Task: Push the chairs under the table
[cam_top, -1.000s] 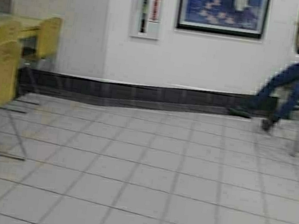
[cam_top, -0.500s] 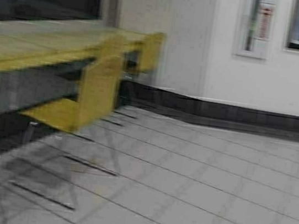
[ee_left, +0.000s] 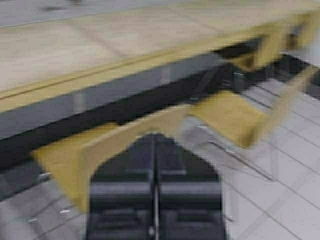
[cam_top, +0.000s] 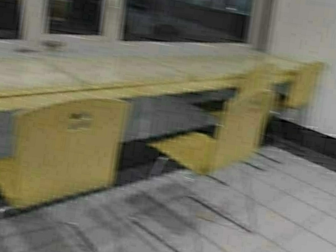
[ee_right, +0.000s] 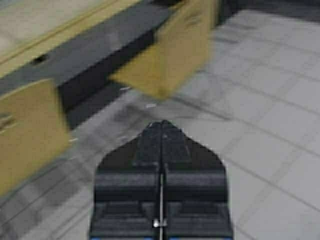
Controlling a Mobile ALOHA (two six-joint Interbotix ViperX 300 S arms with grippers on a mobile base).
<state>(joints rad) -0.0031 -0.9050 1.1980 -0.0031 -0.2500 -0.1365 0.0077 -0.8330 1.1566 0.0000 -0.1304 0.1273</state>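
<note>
- We see the long pale wooden tabletop (cam_top: 132, 71) running along dark windows (cam_top: 185, 6), from the left side of the high view toward the far right wall.
- Nearest plywood chair (cam_top: 68, 146) stands at the left, backrest facing us, seat partly under the tabletop edge.
- Middle chair (cam_top: 229, 134) is pulled out and angled, seat out over the tiled floor (cam_top: 278, 229), well apart from the nearest one.
- Far chair (cam_top: 304, 82) sits close in at the tabletop's far end by the wall.
- Left gripper (ee_left: 156, 145): fingers pressed together, holding nothing, hanging near the nearest chair's backrest (ee_left: 125, 142); touching or not, we cannot tell.
- Right gripper (ee_right: 161, 131): fingers closed flat against each other, empty, over bare floor tiles, with the middle chair (ee_right: 175, 55) ahead and apart from it.
- In the high view both arms show only as dark bits at the lower left and lower right edges.
</note>
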